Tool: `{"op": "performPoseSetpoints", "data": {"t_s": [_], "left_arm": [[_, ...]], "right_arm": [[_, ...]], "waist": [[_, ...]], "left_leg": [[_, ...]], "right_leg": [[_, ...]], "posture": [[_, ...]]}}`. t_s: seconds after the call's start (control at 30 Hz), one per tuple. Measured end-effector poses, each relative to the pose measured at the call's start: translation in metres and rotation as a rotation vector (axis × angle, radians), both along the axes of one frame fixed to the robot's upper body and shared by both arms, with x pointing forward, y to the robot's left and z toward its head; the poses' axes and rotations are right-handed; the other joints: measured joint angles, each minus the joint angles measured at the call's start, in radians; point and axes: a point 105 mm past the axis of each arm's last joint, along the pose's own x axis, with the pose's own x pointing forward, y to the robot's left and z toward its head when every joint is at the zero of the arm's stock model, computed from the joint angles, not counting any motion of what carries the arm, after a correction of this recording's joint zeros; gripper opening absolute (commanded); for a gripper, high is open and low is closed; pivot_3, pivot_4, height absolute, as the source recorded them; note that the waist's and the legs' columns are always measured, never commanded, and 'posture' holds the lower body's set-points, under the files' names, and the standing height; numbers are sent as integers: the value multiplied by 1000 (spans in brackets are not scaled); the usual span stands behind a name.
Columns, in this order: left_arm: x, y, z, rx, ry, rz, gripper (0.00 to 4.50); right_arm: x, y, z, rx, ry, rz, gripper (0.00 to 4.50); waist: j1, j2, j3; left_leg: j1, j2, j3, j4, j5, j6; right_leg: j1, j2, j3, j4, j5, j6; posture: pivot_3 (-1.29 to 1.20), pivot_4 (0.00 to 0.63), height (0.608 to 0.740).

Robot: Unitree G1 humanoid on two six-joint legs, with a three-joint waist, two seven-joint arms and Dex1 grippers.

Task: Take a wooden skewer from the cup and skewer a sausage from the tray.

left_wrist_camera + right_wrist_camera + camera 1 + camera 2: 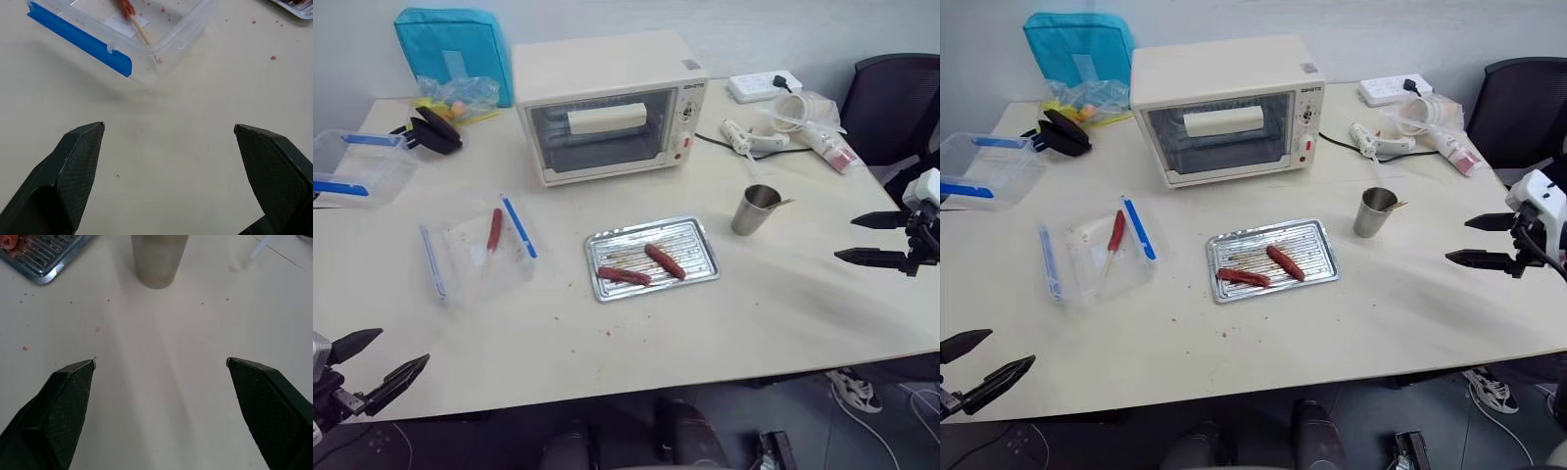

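I see the tray (pixel 652 258) mid-table holding two sausages (pixel 665 260), lying apart on its ribbed bottom. The cup (pixel 756 210) stands just right of it with a skewer (pixel 782 204) tip poking over the rim. Left of the tray, an open clear box (pixel 475 250) holds one skewered sausage (pixel 494 229). Both my left gripper (pixel 374 364) and right gripper (pixel 862 238) hang spread wide, holding nothing.

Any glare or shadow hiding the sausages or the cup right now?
Left eye view: the tray shines but both sausages read clearly; the cup is evenly lit, with only a soft shadow on the table. Right wrist view: the cup's upper part is cut off by the frame edge.
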Motion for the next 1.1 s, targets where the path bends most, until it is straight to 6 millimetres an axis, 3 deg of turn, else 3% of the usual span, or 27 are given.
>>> {"op": "performPoseSetpoints", "data": {"t_s": [0.8,1.1], "left_arm": [[3,-4,1,-53,-5,-10,4500],[2,-33,14,-80,83,-247,4500]], "right_arm": [[1,-8,-2,31,-10,-49,4491],[-4,-9,-5,83,-32,-63,4491]], "waist": [[2,0,0],[6,1,0]], "left_leg": [[0,-1,1,1,1,0],[0,-1,0,3,1,0]], "right_leg": [[0,1,1,2,1,2],[0,1,0,3,1,2]], "posture": [[0,150,740],[0,150,740]]}}
